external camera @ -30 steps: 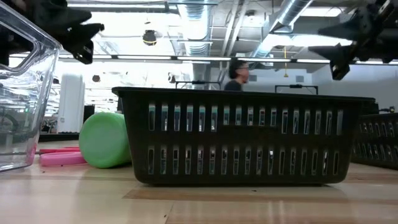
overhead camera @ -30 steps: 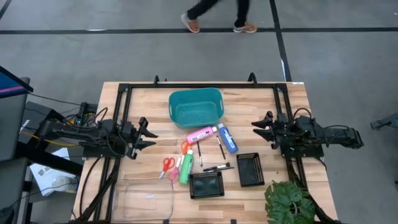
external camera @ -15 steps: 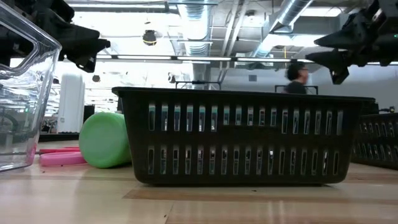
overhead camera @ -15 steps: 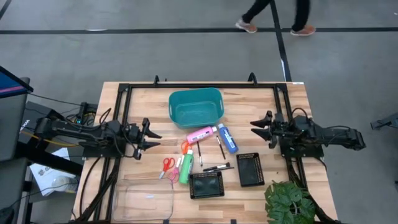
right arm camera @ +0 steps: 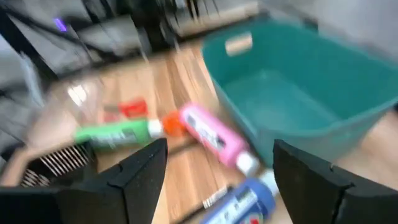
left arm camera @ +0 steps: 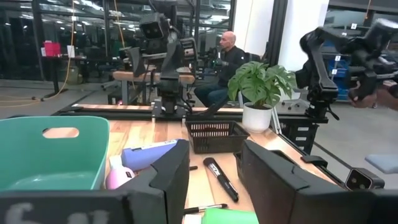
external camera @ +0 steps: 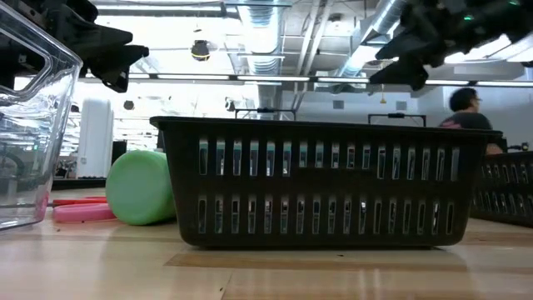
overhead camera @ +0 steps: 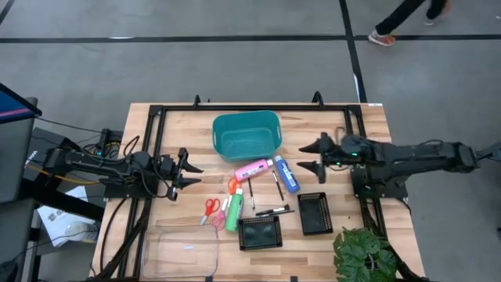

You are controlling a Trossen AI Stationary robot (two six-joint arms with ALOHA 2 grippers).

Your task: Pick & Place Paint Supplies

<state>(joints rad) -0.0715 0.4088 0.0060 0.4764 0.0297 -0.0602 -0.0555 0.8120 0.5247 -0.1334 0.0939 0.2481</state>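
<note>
Right claw (overhead camera: 308, 156) has reached out to frame centre-right, released wide, nearing blue bottle (overhead camera: 286, 174); pick imminent. Left claw (overhead camera: 190, 169) empty, part-open, waits centre-left.

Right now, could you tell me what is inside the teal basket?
The teal basket looks empty: its bare floor shows from above and in the right wrist view. The pink bottle and blue bottle lie outside it on the table. Nothing covers its inside.

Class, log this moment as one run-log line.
left gripper: open, waiting left | right gripper: open, beside blue bottle | basket: empty | supplies: on table
</note>
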